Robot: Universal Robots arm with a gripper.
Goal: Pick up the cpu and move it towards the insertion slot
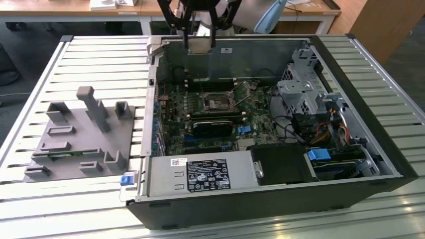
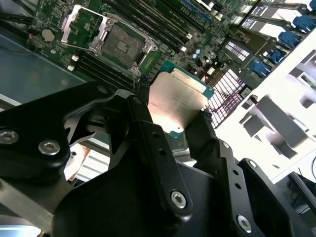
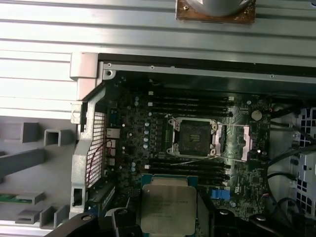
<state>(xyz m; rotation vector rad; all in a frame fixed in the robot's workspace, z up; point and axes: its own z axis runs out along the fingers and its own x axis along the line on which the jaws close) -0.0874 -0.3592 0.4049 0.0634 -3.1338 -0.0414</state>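
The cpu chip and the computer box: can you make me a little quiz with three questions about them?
1. True or false: the cpu already sits in the insertion slot.
2. What grips the cpu? A) a person's hand B) the gripper with its fingers C) nothing, it lies on the table
3. Fill in: in the exterior view, the grey fixture block lies to the exterior view's ____ of the computer case.

Key:
1. False. In both wrist views the cpu is held apart from the open, dark-centred slot.
2. B
3. left
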